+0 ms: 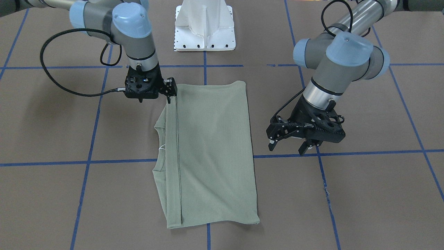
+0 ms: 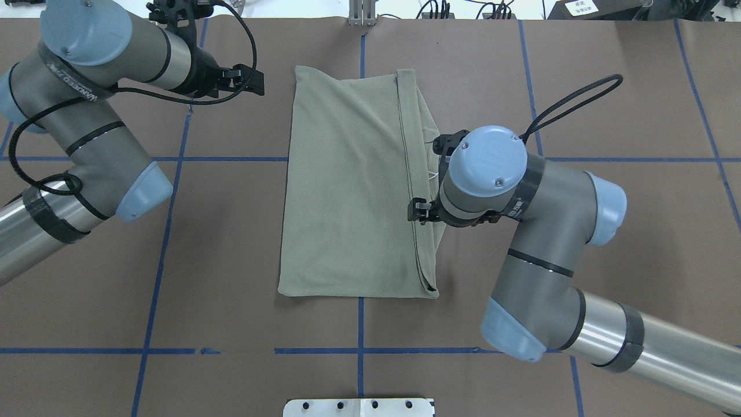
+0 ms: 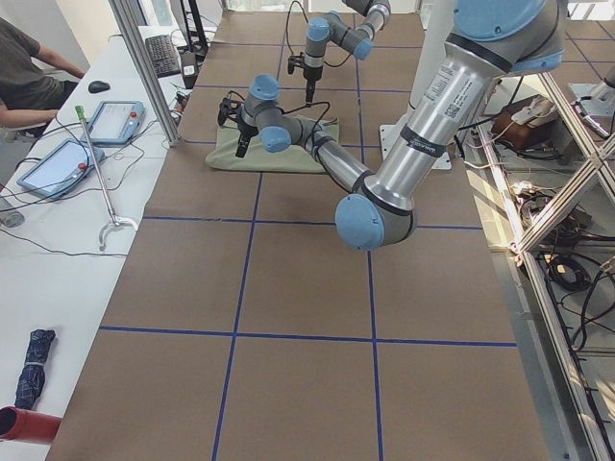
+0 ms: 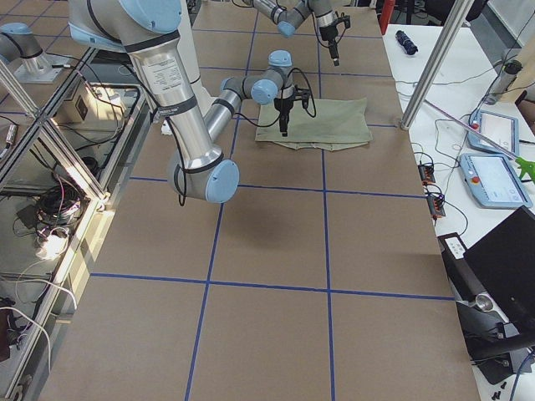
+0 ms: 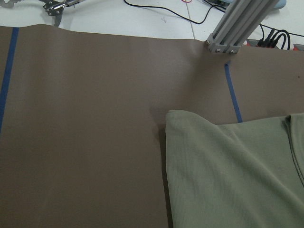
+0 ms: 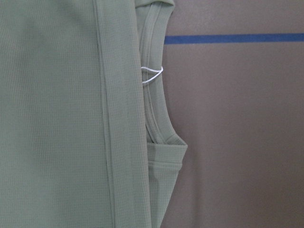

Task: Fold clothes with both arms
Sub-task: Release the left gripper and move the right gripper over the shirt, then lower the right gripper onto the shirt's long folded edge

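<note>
The sage-green shirt lies flat on the brown table, folded into a long rectangle, with a folded band along its neck side. Its ribbed neck and a white loop show in the right wrist view. My right gripper points down at the band's end nearest the robot. It is open and does not touch the cloth. My left gripper is open and empty, above the table and off the shirt's other long side. The left wrist view shows a shirt corner.
The white pedestal base stands at the robot's side of the table. Blue tape lines cross the brown surface. An aluminium post stands at the far table edge. A side table with tablets and a seated person lie beyond it.
</note>
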